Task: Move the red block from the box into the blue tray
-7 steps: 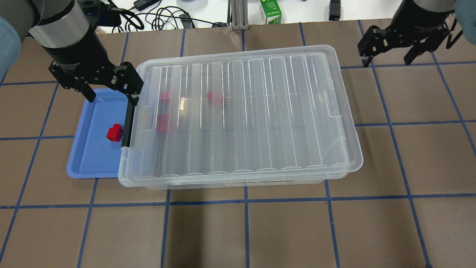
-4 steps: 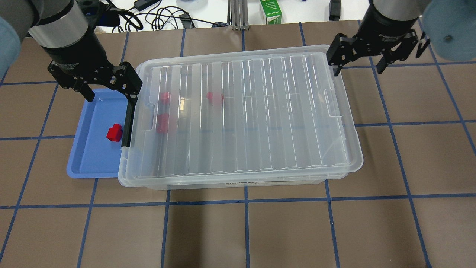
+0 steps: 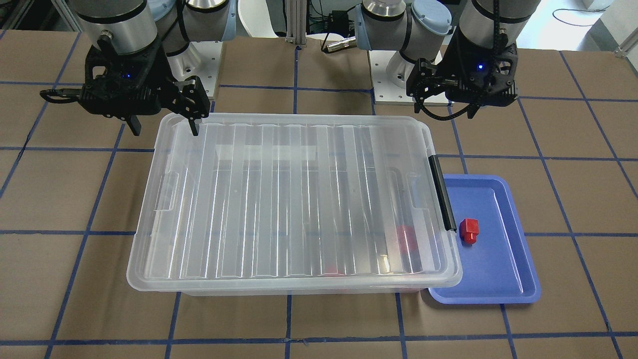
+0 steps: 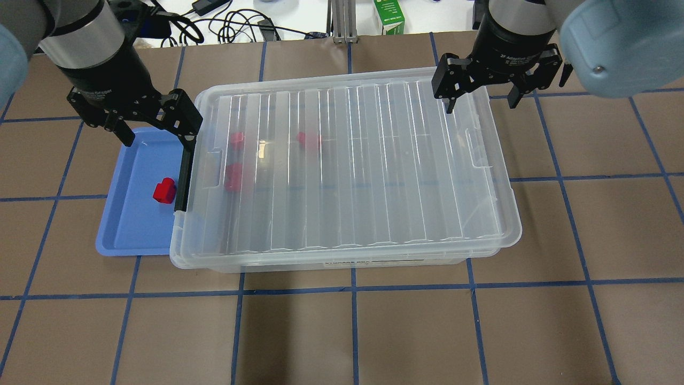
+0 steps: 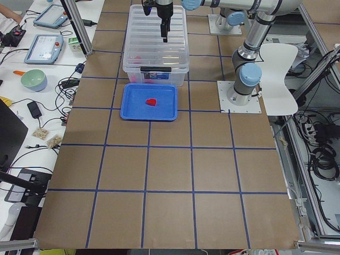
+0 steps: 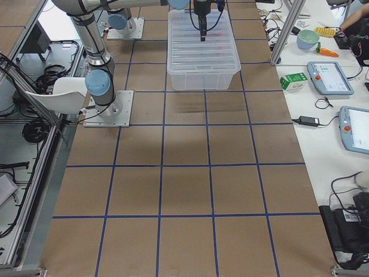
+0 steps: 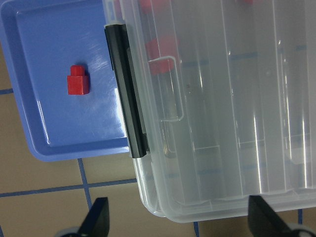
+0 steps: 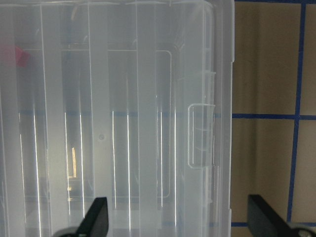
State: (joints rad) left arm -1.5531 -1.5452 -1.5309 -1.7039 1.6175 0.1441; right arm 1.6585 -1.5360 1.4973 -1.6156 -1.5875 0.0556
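Note:
The red block (image 4: 164, 191) lies in the blue tray (image 4: 128, 224), also in the front view (image 3: 468, 231) and left wrist view (image 7: 78, 83). The tray (image 3: 498, 269) sits against the box's black clip handle (image 4: 184, 176). The box (image 4: 347, 166) is a clear bin with its ribbed lid shut; three red pieces (image 4: 236, 140) show blurred inside. My left gripper (image 4: 157, 136) is open and empty above the tray's far end and the clip. My right gripper (image 4: 481, 104) is open and empty above the lid's far right corner, far left in the front view (image 3: 164, 130).
A green carton (image 4: 389, 16), cables (image 4: 230, 27) and a metal post (image 4: 342, 21) lie beyond the table's far edge. Brown table with blue tape lines (image 4: 352, 321) stretches in front of the box.
My right gripper has moved left from over the bare table to above the box's far right corner. The left gripper, block, tray and box have stayed in place.

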